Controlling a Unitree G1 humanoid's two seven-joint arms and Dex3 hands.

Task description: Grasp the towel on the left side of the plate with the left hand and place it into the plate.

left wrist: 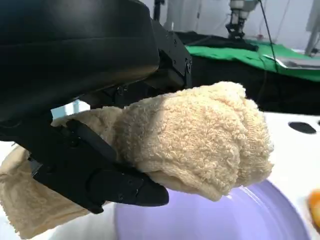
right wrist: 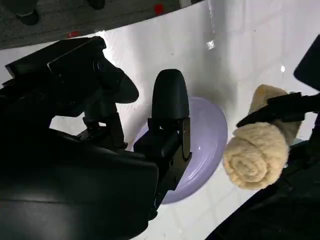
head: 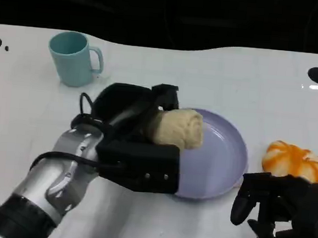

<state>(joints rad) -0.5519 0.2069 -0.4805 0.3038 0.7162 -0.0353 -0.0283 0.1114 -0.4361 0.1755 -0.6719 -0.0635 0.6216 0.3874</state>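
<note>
My left hand grips a rolled beige towel and holds it over the left part of the lavender plate. In the left wrist view black fingers wrap the towel above the plate. The right wrist view shows the towel roll end-on, held beside the plate; I cannot tell whether it touches the plate. My right hand rests at the lower right, near the plate's rim, fingers apart and holding nothing.
A teal mug stands at the back left. An orange-and-white round object lies to the right of the plate, just beyond my right hand. The white table ends at a dark far edge.
</note>
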